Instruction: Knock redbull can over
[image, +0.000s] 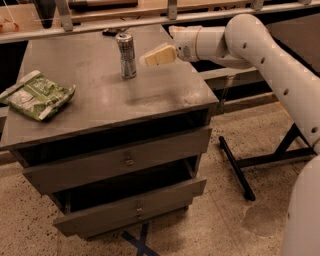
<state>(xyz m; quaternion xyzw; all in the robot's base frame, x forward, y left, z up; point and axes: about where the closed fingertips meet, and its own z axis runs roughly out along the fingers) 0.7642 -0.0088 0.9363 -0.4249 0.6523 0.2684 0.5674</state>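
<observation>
The redbull can (127, 55), slim and silver with blue patches, stands upright on the grey cabinet top (100, 90) toward the back middle. My gripper (150, 57) comes in from the right on a white arm (250, 40). Its cream-coloured fingers (161, 54) point left, a short way to the right of the can at about the height of the can's top, not touching it.
A green snack bag (36, 95) lies flat at the left edge of the cabinet top. The cabinet has two drawers (125, 160), both well open. A black stand leg (235, 167) lies on the speckled floor to the right. A rail (125, 20) runs behind.
</observation>
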